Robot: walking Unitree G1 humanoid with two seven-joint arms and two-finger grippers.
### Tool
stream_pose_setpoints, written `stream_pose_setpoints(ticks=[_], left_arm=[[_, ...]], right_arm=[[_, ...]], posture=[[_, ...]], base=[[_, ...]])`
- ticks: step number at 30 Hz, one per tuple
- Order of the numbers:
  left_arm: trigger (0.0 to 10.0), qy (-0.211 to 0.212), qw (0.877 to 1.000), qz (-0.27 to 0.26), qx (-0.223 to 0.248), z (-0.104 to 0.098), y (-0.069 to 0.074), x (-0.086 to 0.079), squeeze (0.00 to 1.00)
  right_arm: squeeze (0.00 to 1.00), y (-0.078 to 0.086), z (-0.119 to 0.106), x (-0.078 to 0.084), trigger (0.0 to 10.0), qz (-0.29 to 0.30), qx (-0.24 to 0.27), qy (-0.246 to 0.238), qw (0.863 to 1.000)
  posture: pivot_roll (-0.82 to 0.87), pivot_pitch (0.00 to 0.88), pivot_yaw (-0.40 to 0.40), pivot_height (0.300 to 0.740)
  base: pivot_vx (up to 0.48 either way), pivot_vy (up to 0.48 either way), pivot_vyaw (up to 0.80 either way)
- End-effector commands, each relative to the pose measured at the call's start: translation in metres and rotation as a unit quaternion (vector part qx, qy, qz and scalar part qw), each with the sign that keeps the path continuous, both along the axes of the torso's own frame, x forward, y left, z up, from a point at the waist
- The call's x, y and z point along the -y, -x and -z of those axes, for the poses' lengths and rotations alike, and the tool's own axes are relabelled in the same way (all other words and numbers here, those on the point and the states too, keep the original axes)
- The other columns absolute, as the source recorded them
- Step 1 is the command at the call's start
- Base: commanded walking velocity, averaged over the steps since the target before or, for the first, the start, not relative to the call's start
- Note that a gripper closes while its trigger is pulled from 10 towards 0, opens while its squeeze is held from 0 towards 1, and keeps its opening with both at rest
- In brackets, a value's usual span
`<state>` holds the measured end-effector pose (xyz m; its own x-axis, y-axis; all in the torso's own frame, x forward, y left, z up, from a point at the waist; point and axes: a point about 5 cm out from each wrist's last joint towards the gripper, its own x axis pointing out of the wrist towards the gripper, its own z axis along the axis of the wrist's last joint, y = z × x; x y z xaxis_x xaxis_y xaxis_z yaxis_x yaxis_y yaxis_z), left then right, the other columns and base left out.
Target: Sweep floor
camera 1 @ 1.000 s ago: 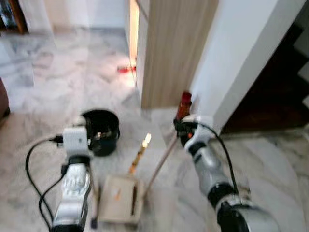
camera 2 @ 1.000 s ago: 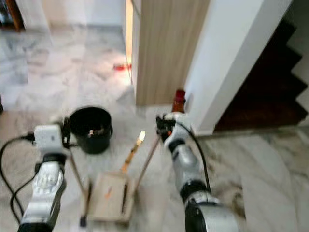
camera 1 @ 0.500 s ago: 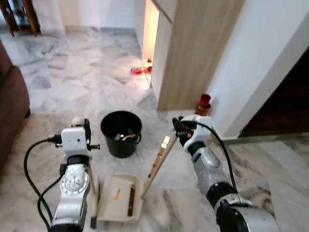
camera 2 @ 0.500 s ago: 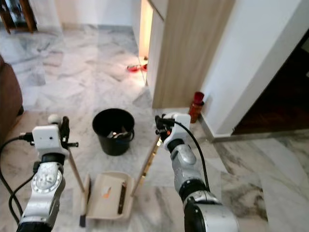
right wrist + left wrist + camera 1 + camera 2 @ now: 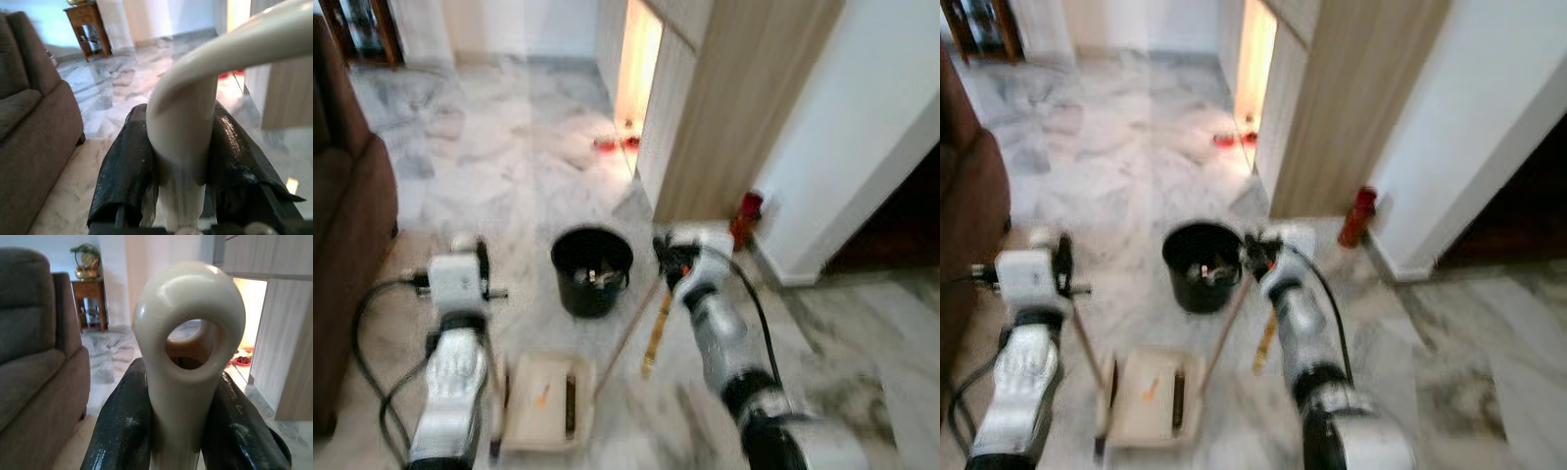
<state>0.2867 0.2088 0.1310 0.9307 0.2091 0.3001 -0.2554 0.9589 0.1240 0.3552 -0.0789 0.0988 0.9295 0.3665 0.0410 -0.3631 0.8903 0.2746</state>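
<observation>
The cream dustpan (image 5: 546, 401) lies flat on the marble floor (image 5: 499, 166) just in front of the black bucket (image 5: 592, 269), on the robot's side of it, with a small orange scrap and a dark strip in its tray. Its thin handle (image 5: 491, 362) rises from the pan's right edge up to the right gripper. In the left wrist view the black fingers (image 5: 122, 426) are clamped on either side of the broom handle's cream looped end (image 5: 188, 323), so that gripper is closed on the broom handle.

The dustpan stick (image 5: 628, 338) slants from the pan's right edge up past the bucket to the right gripper (image 5: 181, 171). In the right wrist view the fingers (image 5: 129, 166) press against both sides of the cream dustpan handle (image 5: 186, 122), holding it tight. A yellowish strip (image 5: 656, 331) shows low beside the stick; blur hides what it is.

The bucket holds some dark litter. The floor is pale grey-veined marble, glossy, and runs back into the room. Left of the bucket stands a brown sofa (image 5: 347, 235), and beyond it a small wooden side table (image 5: 90, 301) with a gold ornament on top. Behind the bucket is a light wood panel (image 5: 729, 108) beside a lit doorway, with red things (image 5: 612, 144) on the floor at its foot. A red bottle (image 5: 746, 213) stands right of the bucket against a white wall (image 5: 862, 127), and a dark opening lies farther right.
</observation>
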Motion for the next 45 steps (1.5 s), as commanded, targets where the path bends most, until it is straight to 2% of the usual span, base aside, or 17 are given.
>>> stream_pose_setpoints(ticks=[1,6,13,15,18,23,26,31,37,45], left_arm=[[10.0,-0.002,0.999,0.016,0.031,-0.012,0.000,0.010,0.00],[10.0,-0.011,0.999,0.007,0.046,-0.020,0.005,0.008,0.00],[10.0,-0.067,0.997,0.007,0.043,-0.027,0.008,0.004,0.00],[10.0,-0.077,0.996,0.005,0.035,-0.024,0.008,0.001,0.00],[10.0,-0.093,0.996,-0.005,-0.004,-0.012,0.011,-0.007,0.00],[10.0,-0.118,0.993,-0.006,-0.022,-0.005,0.013,-0.009,0.00],[10.0,-0.122,0.992,-0.006,-0.030,-0.001,0.015,-0.009,0.00],[10.0,-0.119,0.992,-0.008,-0.038,0.002,0.017,-0.008,0.00],[10.0,-0.118,0.992,-0.006,-0.043,0.004,0.018,-0.006,0.00],[10.0,-0.117,0.992,-0.005,-0.042,0.004,0.018,-0.003,0.00]], right_arm=[[0.00,-0.007,-0.017,0.005,10.0,0.024,0.032,-0.028,0.999],[0.00,-0.009,-0.023,0.001,10.0,0.020,0.042,-0.033,0.998],[0.00,-0.009,-0.023,0.000,10.0,0.024,0.045,-0.024,0.998],[0.00,-0.009,-0.024,0.002,10.0,0.028,0.051,-0.014,0.998],[0.00,-0.010,-0.027,0.008,10.0,0.054,0.068,0.002,0.996],[0.00,-0.012,-0.031,0.014,10.0,0.075,0.080,0.010,0.994],[0.00,-0.013,-0.039,0.014,10.0,0.083,0.097,0.016,0.992],[0.00,-0.014,-0.049,0.008,10.0,0.079,0.119,-0.004,0.990],[0.00,-0.016,-0.071,-0.004,10.0,0.057,0.154,-0.054,0.985],[0.00,-0.018,-0.096,-0.003,10.0,0.071,0.200,-0.062,0.975]], posture=[[0.23,0.000,-0.102,0.740],[0.23,0.000,-0.109,0.740],[0.24,0.000,-0.111,0.740],[0.24,0.000,-0.109,0.740],[0.24,0.000,-0.108,0.740],[0.23,0.000,-0.106,0.740],[0.23,0.000,-0.104,0.740],[0.23,0.000,-0.104,0.740],[0.23,0.000,-0.098,0.740],[0.23,0.000,-0.097,0.740]], base=[[0.000,0.000,0.00],[0.000,0.000,0.00],[0.000,0.000,0.00],[0.000,0.000,0.00],[0.000,0.000,0.00],[0.000,0.000,0.00],[0.000,0.000,0.00],[0.000,0.000,0.00],[0.000,0.000,0.00],[0.000,0.000,0.00]])
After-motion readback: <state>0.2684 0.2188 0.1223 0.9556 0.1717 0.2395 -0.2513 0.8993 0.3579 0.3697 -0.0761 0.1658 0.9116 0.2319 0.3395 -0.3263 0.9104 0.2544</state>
